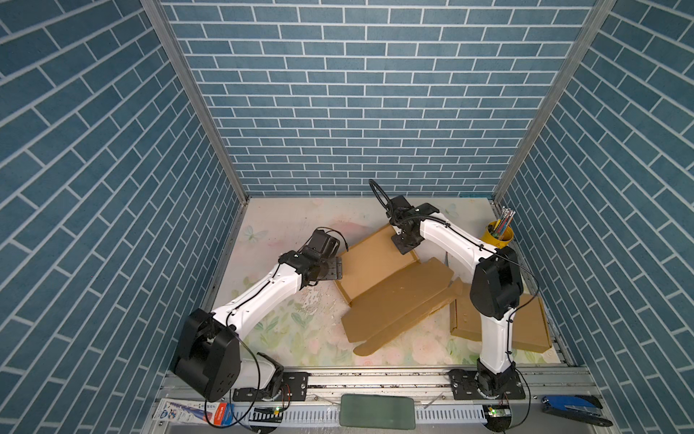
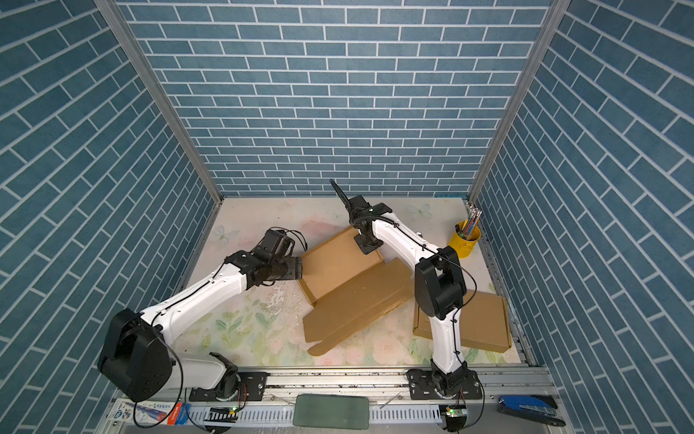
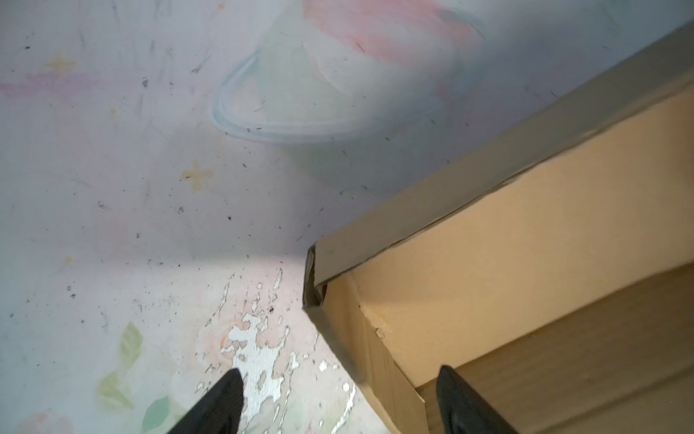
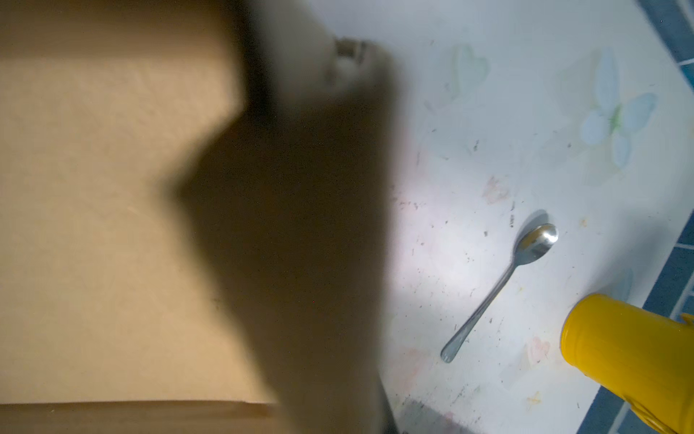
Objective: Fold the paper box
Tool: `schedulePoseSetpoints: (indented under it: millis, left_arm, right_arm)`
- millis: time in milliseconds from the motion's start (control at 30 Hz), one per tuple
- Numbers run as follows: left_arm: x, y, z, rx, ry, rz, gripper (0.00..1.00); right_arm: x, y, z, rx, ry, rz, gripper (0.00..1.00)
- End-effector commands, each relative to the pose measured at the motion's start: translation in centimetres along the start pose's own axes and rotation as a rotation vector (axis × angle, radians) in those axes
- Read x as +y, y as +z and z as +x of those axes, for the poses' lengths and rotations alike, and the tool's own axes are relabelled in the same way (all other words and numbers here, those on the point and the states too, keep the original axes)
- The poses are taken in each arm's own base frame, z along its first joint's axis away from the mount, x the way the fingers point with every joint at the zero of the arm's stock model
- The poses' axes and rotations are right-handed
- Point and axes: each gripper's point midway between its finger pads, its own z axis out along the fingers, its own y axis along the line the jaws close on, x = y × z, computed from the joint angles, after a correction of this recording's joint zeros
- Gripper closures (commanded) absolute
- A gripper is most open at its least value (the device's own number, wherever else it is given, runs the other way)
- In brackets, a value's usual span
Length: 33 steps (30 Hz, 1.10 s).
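Observation:
The paper box (image 1: 375, 263) is brown cardboard, a shallow tray with raised walls in both top views. Its long lid panel (image 1: 398, 304) lies spread toward the front. My left gripper (image 1: 338, 269) is at the tray's left wall. In the left wrist view it (image 3: 340, 368) stands open astride that wall (image 3: 360, 353), one finger (image 3: 218, 406) over the mat and one inside the tray. My right gripper (image 1: 405, 246) points down at the tray's far right corner. In the right wrist view a blurred cardboard flap (image 4: 293, 225) hides its fingertips.
A second folded cardboard box (image 1: 525, 327) lies at the front right under the right arm. A yellow cup of pens (image 1: 500, 235) stands by the right wall. A metal spoon (image 4: 503, 289) lies on the mat near the cup (image 4: 631, 360). Blue brick walls enclose three sides.

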Motion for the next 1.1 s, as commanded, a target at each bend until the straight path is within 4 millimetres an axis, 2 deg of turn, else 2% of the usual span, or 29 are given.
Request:
schedulePoseSetpoints:
  millis: [0,67,267,433,567,667,767,867,933,1067]
  left_arm:
    - [-1.9,-2.1,-0.2,0.044,0.103,0.145,0.18]
    - [-3.1,-1.7,-1.1,0.04,0.137,0.244,0.18]
    - [-5.6,2.6,-3.1,0.12,0.187,0.402,0.21]
    - [-6.7,5.9,-2.6,0.192,0.182,0.455,0.24]
    - [-6.5,7.9,-1.9,0.226,0.159,0.442,0.36]
    - [-5.7,9.3,-1.1,0.266,0.148,0.395,0.51]
    - [-5.3,10.3,0.0,0.303,0.133,0.377,0.59]
    - [-5.0,10.7,0.5,0.316,0.116,0.365,0.61]
    - [-4.9,10.7,0.7,0.315,0.104,0.362,0.62]
    - [-4.8,10.7,1.4,0.322,0.093,0.349,0.67]
  right_arm:
    - [1.4,-0.5,2.3,0.138,-0.172,-0.099,1.0]
    - [1.9,-0.5,1.8,0.129,-0.214,-0.127,1.0]
    - [3.5,0.5,1.2,0.125,-0.305,-0.21,1.0]
    - [4.2,2.4,1.1,0.167,-0.322,-0.232,0.99]
    - [4.6,3.1,1.1,0.188,-0.323,-0.241,0.96]
    - [4.5,3.2,0.6,0.184,-0.305,-0.234,0.88]
    - [4.3,3.0,0.0,0.17,-0.281,-0.226,0.79]
    - [3.8,2.2,-0.8,0.141,-0.249,-0.2,0.66]
    - [3.4,1.0,-1.8,0.089,-0.225,-0.19,0.59]
    - [2.1,-3.3,-4.6,-0.064,-0.146,-0.175,0.52]
